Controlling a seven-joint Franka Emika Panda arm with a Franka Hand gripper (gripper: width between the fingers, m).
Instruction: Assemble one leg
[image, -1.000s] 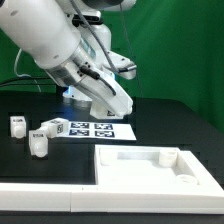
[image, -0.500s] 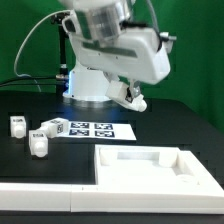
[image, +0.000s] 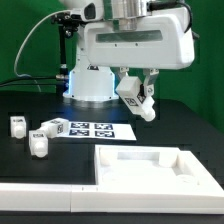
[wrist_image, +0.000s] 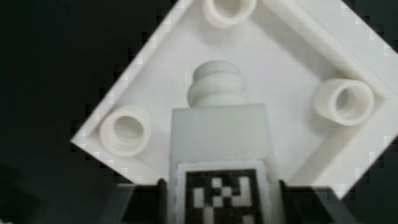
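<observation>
My gripper (image: 138, 97) is shut on a leg (image: 139, 101), a small white peg with a black-and-white tag, and holds it tilted in the air above the table. In the wrist view the leg (wrist_image: 221, 125) sits between my dark fingers (wrist_image: 150, 205), its threaded tip pointing at the white panel (wrist_image: 267, 55) below. The panel shows round corner holes, one (wrist_image: 343, 97) beside the tip. In the exterior view the panel (image: 150, 168) lies at the front right, below and in front of the gripper.
Three more white legs lie at the exterior view's left: one (image: 17, 125), a second (image: 52, 127) and a third (image: 38, 144). The marker board (image: 95, 129) lies flat to the right of them. The robot base (image: 92, 85) stands at the back.
The arm has swung toward the exterior view's right and turned its hand, carrying the leg from above the marker board to a spot above the panel's far side.
</observation>
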